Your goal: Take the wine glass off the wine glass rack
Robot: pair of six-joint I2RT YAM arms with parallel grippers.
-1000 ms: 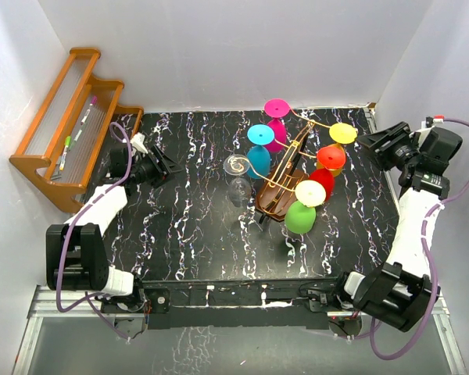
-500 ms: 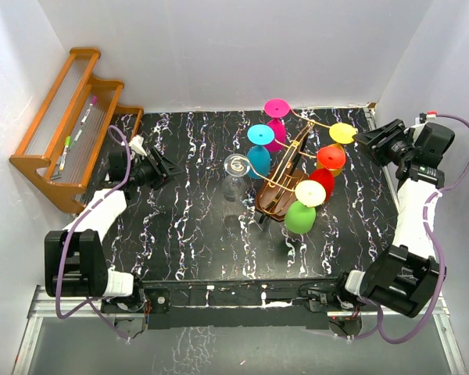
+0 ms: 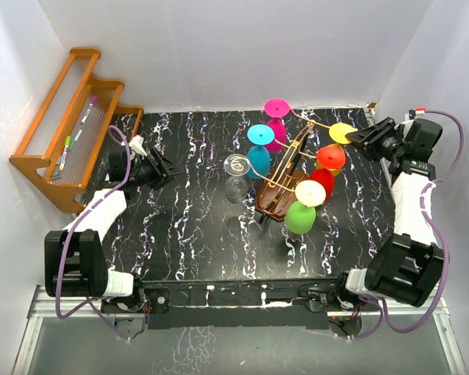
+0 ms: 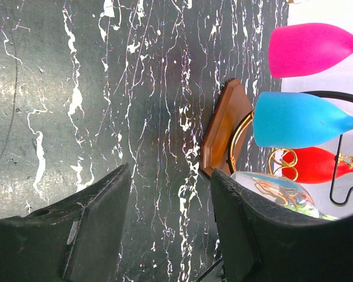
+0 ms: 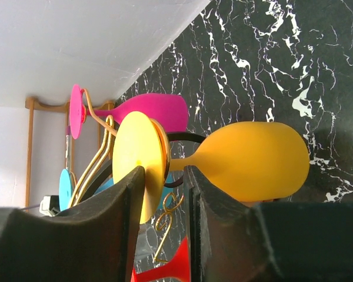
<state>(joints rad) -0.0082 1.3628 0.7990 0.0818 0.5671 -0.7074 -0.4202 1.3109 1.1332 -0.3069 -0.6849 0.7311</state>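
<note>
The wine glass rack, a violin-shaped brown stand with gold wire arms, holds pink, blue, yellow, red, green and clear glasses hanging upside down. My right gripper is open right at the yellow glass. In the right wrist view its fingers flank the yellow glass's stem and foot; its bowl lies just beyond. A clear glass hangs upside down at the left of the rack. My left gripper is open and empty, far left of it.
An orange-brown stepped shelf with markers stands at the back left by the wall. The left wrist view shows the rack's base, the blue glass, the pink glass and the clear glass. White walls enclose the black marble table.
My right gripper has moved left toward the rack and now sits around the yellow glass's stem. The left gripper shifted slightly and then stayed still.
</note>
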